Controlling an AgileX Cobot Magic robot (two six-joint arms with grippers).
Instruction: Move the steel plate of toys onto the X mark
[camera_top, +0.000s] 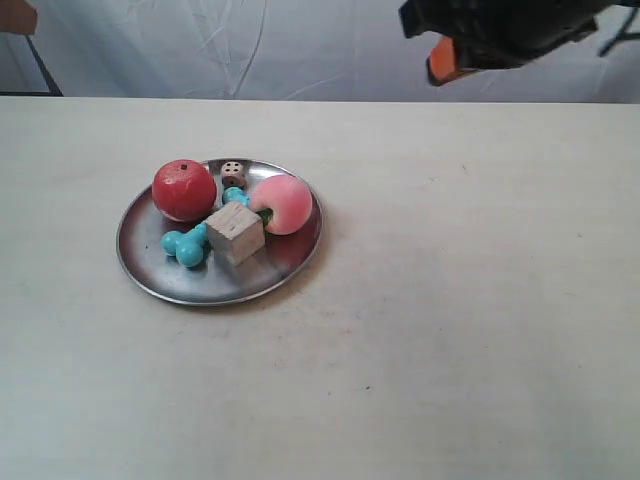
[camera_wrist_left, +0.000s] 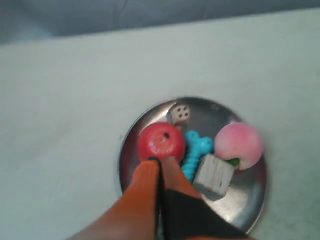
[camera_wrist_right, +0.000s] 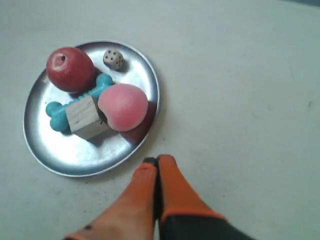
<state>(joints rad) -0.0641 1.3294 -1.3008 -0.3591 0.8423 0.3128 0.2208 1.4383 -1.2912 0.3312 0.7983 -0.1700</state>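
Note:
The steel plate (camera_top: 150, 280) lies on the pale table, left of middle. It holds a red ball (camera_top: 184, 190), a pink peach-like ball (camera_top: 284, 205), a teal bone (camera_top: 185, 245), a wooden cube (camera_top: 235, 232) and a tan die (camera_top: 233, 172). My left gripper (camera_wrist_left: 161, 161) is shut and empty, seen over the plate (camera_wrist_left: 245, 195) just before the red ball (camera_wrist_left: 161, 141). My right gripper (camera_wrist_right: 157, 160) is shut and empty, above bare table a little off the plate's rim (camera_wrist_right: 65, 150), on the peach's (camera_wrist_right: 123, 106) side. No X mark shows in any view.
The arm at the exterior view's right (camera_top: 445, 60) hangs high over the table's far edge. A wrinkled pale backdrop (camera_top: 250, 45) runs behind the table. A dark rod (camera_top: 45, 70) and an orange-brown shape (camera_top: 15, 15) sit at the top left corner.

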